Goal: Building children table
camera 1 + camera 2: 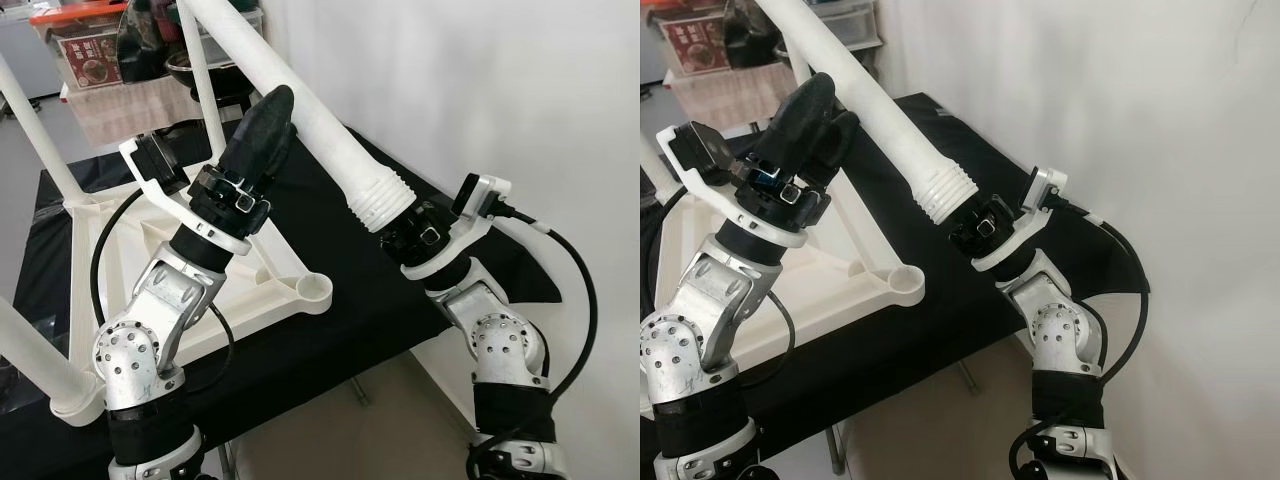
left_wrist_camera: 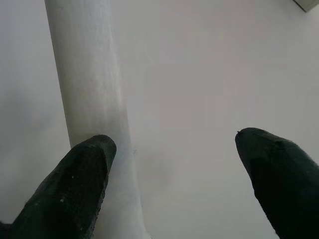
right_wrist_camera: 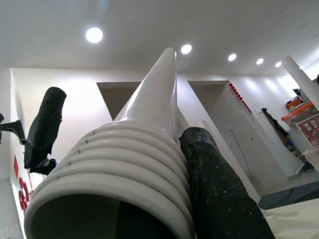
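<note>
1. Cloth (image 1: 340,300): black, draped over the work surface. Its near edge runs just below the frame corner; its right edge falls close to the white wall (image 1: 480,90), so you have little room on that side.
2. Frame (image 1: 200,290): the white underside of the child's table, lying flat on the cloth. Its near corner ends in a round socket (image 1: 318,291), open and unfilled, close to the cloth's edge.
3. Mounted legs (image 1: 35,140): white legs rise from the frame's other corners on your left, so the free space lies above the near right corner.
4. Loose leg (image 1: 300,100): a long white tube held aslant in the air, its ribbed threaded end (image 1: 378,200) lowest, above the cloth and to the right of the socket, not touching it.
5. Right gripper (image 1: 405,225): pinching the loose leg at its threaded end; in the right wrist view one finger (image 3: 219,189) lies flat against the ribs.
6. Left gripper (image 1: 265,125): raised beside the leg's middle. In the left wrist view its fingers (image 2: 75,184) stand spread; one tip meets the tube's side, the other is well apart from it.
7. Background: storage boxes (image 1: 85,45) stand beyond the cloth's far side.
</note>
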Controlling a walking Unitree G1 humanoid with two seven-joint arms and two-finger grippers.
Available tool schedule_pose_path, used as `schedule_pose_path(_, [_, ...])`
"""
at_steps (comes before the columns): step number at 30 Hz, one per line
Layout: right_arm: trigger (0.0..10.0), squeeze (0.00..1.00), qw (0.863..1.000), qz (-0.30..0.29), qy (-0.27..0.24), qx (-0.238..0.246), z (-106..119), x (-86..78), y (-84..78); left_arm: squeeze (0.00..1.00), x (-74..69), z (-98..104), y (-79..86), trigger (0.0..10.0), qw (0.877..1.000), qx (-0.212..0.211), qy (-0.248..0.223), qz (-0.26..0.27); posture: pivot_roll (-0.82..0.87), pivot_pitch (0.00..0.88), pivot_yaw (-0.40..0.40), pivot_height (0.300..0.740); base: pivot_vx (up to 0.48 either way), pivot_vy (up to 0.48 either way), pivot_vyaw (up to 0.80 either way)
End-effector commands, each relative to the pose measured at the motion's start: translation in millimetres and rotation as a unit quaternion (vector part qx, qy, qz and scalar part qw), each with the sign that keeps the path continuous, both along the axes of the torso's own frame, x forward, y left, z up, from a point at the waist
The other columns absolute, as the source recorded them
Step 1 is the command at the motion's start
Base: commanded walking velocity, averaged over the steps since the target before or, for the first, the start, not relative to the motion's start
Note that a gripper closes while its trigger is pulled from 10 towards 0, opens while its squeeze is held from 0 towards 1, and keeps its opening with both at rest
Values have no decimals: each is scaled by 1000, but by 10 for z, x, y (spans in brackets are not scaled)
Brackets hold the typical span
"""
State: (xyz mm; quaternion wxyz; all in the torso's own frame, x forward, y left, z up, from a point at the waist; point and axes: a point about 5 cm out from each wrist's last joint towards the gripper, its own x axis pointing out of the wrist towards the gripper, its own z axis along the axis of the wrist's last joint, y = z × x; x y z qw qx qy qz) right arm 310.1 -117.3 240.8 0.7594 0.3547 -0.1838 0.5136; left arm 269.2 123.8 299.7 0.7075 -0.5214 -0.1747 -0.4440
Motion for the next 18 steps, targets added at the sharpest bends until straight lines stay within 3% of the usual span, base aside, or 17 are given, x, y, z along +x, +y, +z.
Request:
schedule_pose_path(1, [10000,0,999,30,-19,0,27,-58,42,0,-34,12,26,10000,1000,0,-8,-5,-58,24,44,740,0,0,0])
schedule_pose_path(5, [10000,0,993,79,-80,-42,76,-194,-242,0,-61,19,44,10000,1000,10,-7,-25,-55,29,44,740,0,0,0])
schedule_pose_path(8, [10000,0,992,72,-88,-45,103,-203,-365,0,-85,35,65,10000,999,14,-5,-32,-57,29,44,740,0,0,0])
schedule_pose_path(16, [10000,0,990,91,-99,-51,105,-276,-468,0,-106,73,130,10000,999,14,-5,-36,-58,32,47,740,0,0,0])
schedule_pose_path(18, [10000,0,983,124,-106,-88,40,-351,-409,0,-115,89,137,10000,999,16,-8,-38,-59,33,49,740,0,0,0])
